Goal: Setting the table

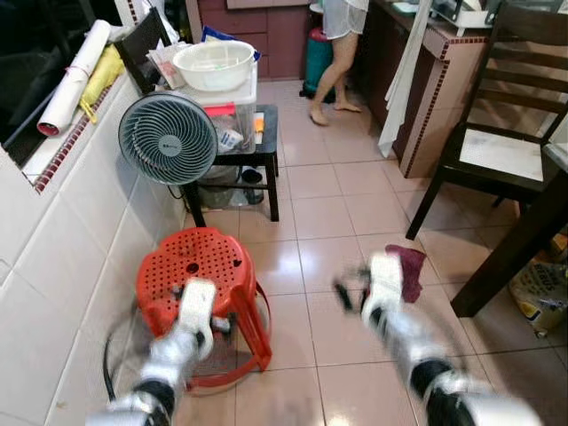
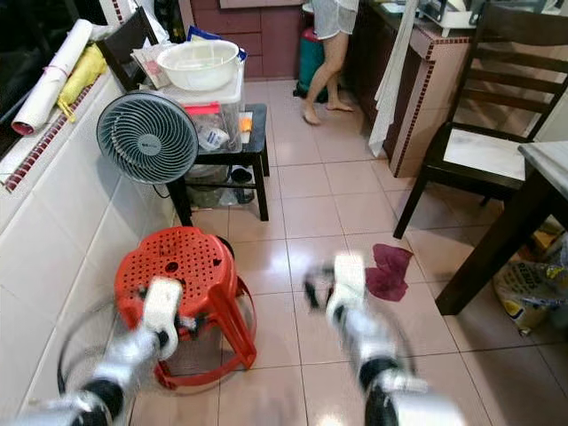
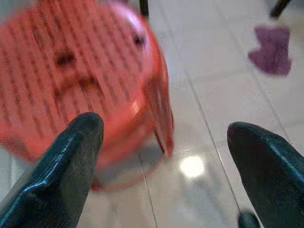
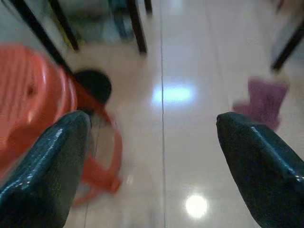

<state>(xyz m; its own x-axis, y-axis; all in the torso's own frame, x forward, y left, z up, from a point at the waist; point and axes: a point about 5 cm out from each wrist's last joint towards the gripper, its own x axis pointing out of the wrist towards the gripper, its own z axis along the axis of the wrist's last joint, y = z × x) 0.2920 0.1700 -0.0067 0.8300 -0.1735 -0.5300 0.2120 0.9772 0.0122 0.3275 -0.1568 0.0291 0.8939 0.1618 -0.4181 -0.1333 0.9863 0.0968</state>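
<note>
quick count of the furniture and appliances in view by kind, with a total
Round red perforated plastic stool: 1
Dark wooden slat-back chair with pale seat: 1
Small black chair stacked with containers: 1
Dark wooden dining table, partly in frame: 1
Grey round electric fan: 1
Total: 5

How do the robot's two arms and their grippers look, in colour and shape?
Both arms are silver with darker black sections near the body. The left gripper and the right gripper each have two long, glossy black fingers with rounded tips and a fine textured surface. In the head views both arms are blurred, so markings cannot be read.
</note>
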